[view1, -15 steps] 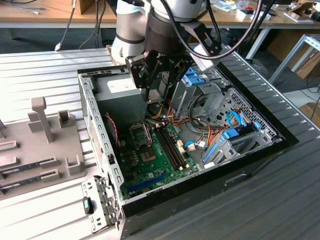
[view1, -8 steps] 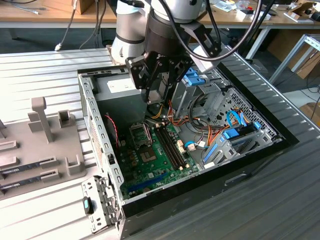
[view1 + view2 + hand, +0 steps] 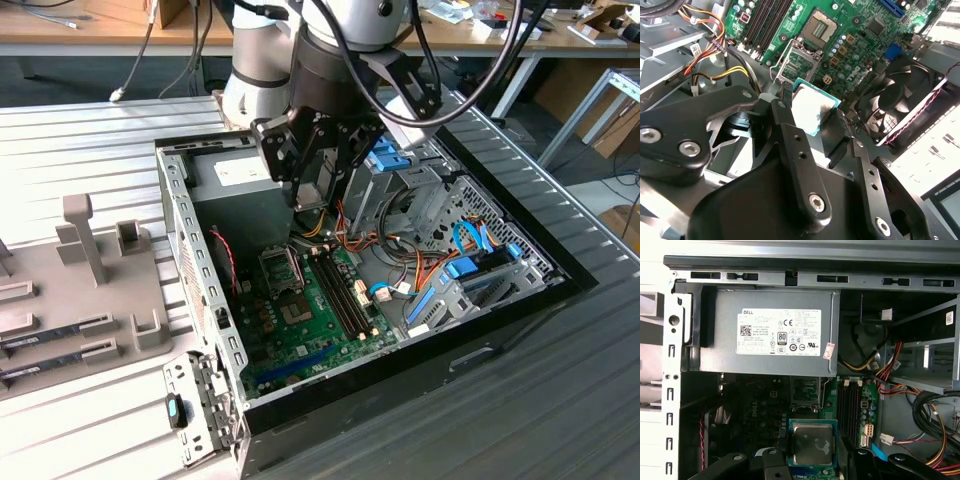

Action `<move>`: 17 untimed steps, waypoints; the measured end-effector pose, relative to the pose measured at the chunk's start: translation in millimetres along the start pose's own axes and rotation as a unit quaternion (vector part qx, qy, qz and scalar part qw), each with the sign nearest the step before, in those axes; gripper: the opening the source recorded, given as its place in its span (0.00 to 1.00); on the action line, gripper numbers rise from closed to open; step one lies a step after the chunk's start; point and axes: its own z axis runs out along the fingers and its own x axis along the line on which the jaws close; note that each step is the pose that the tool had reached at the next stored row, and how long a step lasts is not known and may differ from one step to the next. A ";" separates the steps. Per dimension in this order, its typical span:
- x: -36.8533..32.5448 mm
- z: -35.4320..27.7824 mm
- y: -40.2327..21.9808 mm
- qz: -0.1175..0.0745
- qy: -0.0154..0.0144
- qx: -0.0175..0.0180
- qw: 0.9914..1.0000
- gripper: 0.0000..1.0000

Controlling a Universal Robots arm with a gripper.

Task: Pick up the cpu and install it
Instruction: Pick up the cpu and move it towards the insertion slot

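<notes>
My gripper (image 3: 314, 196) hangs inside the open computer case (image 3: 178, 230), above the green motherboard (image 3: 310, 335), and is shut on the cpu. The cpu (image 3: 812, 107) is a small square chip with a silvery top and green rim, pinched at two opposite edges between the black fingers (image 3: 785, 97). In the first wrist view the cpu (image 3: 812, 442) sits flat and level in the gripper (image 3: 812, 452). The dark metal-framed socket (image 3: 821, 27) lies below and ahead on the board, its load frame (image 3: 799, 62) swung open. The cpu is clear of the socket, not touching it.
A grey power supply (image 3: 775, 335) fills the case's back corner. Dark memory slots (image 3: 345, 295) run beside the socket. Orange, red and yellow cables (image 3: 400, 265) and a drive cage (image 3: 440, 200) sit on the exterior view's right. A black fan (image 3: 895, 105) is near. A grey fixture tray (image 3: 90, 290) lies outside.
</notes>
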 end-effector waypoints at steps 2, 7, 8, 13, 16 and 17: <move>0.0 0.6 -0.2 0.000 0.000 0.000 1.000 0.47; 0.0 2.1 -0.5 0.000 0.000 0.000 1.000 0.47; 0.0 2.5 -0.7 0.000 0.000 0.000 1.000 0.47; 0.0 4.3 -1.1 0.000 0.000 0.000 1.000 0.47; 0.0 5.6 -1.4 0.000 0.000 0.000 1.000 0.47; 0.0 6.0 -1.4 0.000 0.000 0.000 1.000 0.47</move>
